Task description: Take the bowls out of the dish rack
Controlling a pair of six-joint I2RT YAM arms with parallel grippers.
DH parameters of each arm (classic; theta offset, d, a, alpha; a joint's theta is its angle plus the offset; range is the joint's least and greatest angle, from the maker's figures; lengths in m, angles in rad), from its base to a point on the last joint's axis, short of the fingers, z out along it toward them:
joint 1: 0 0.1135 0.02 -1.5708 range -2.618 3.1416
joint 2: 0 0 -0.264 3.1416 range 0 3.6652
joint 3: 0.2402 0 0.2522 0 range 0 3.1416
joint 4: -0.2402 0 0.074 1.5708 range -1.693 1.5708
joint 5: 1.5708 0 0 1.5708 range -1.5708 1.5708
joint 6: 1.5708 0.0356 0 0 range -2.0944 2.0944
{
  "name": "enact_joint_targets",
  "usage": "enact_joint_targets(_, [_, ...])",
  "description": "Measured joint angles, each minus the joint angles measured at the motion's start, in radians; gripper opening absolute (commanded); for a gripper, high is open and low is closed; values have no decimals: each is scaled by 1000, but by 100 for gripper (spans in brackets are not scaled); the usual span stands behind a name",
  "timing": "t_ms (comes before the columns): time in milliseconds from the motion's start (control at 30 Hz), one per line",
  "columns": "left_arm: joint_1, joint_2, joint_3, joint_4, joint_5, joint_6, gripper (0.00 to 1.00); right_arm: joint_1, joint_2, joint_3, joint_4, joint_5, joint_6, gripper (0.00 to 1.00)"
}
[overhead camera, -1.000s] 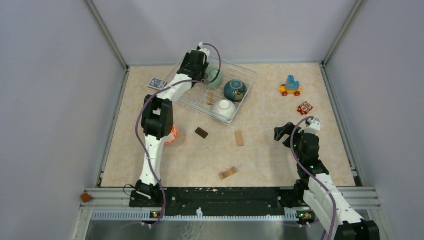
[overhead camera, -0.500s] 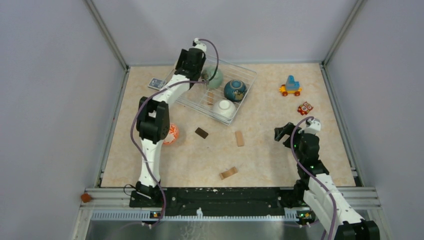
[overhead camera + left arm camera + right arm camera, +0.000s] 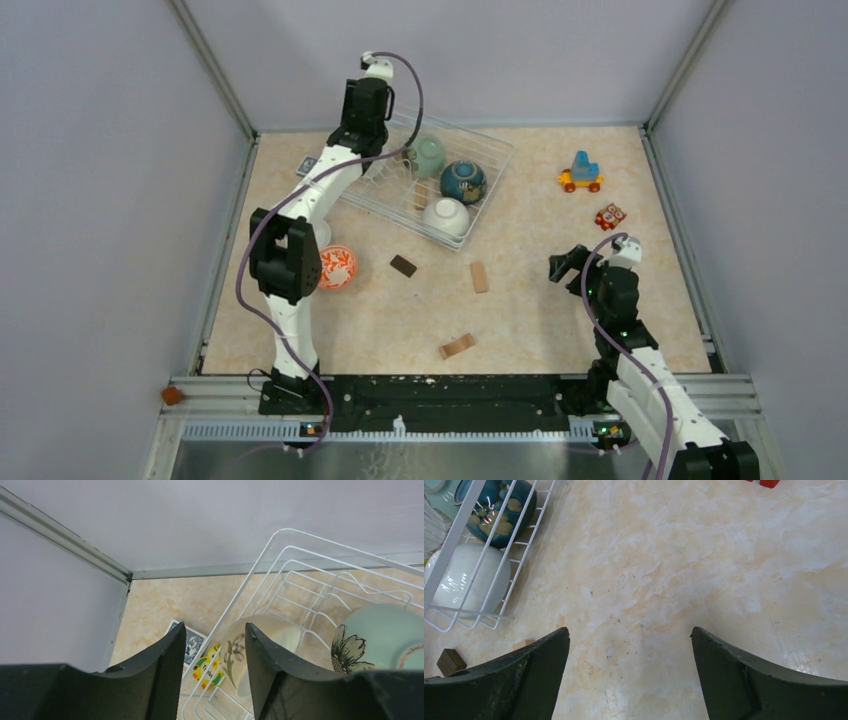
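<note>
The dish rack [image 3: 485,150] stands at the back of the table. It holds a mint green bowl [image 3: 428,155], a dark blue bowl [image 3: 463,181] and a white bowl [image 3: 447,215]. In the left wrist view a beige flowered bowl [image 3: 267,632] lies on its side in the dish rack [image 3: 272,542], beside the mint bowl [image 3: 380,632]. My left gripper [image 3: 215,626] hangs above the rack's back left corner, open about halfway, nothing between its fingers. A white bowl with orange-red pattern [image 3: 337,267] sits on the table left of the rack. My right gripper [image 3: 629,635] stands wide open over bare table.
A blue playing card [image 3: 192,640] and a yellow toy [image 3: 207,667] lie at the rack's left edge. Wooden blocks [image 3: 480,276] [image 3: 456,346] and a dark block [image 3: 403,265] lie mid-table. A toy vehicle [image 3: 581,173] and a red toy [image 3: 609,215] sit at the right.
My left arm rose out of the rack and drew back over its back left corner, its jaws narrowing. The orange-patterned bowl shows fully. The right arm stayed put.
</note>
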Motion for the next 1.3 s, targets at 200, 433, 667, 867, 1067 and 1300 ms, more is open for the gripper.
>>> enact_joint_targets(200, [0, -9, -4, -51, 11, -60, 90, 0, 0, 0, 0, 0, 0, 91])
enact_joint_targets(433, [3, -6, -4, -119, 23, -55, 79, 0, 0, 0, 0, 0, -1, 90])
enact_joint_targets(667, [10, 97, 38, -143, -14, 25, 77, 0, 11, 0, 0, 0, -2, 90])
enact_joint_targets(867, [16, 206, 56, -188, -39, 68, 72, 0, 12, 0, 0, 0, -2, 90])
enact_joint_targets(1067, [26, 219, 62, -174, -79, 106, 63, 0, 12, 0, 0, 0, -2, 90])
enact_joint_targets(1300, [40, 221, 64, -138, -125, 151, 39, 0, 13, 0, 0, 0, -2, 90])
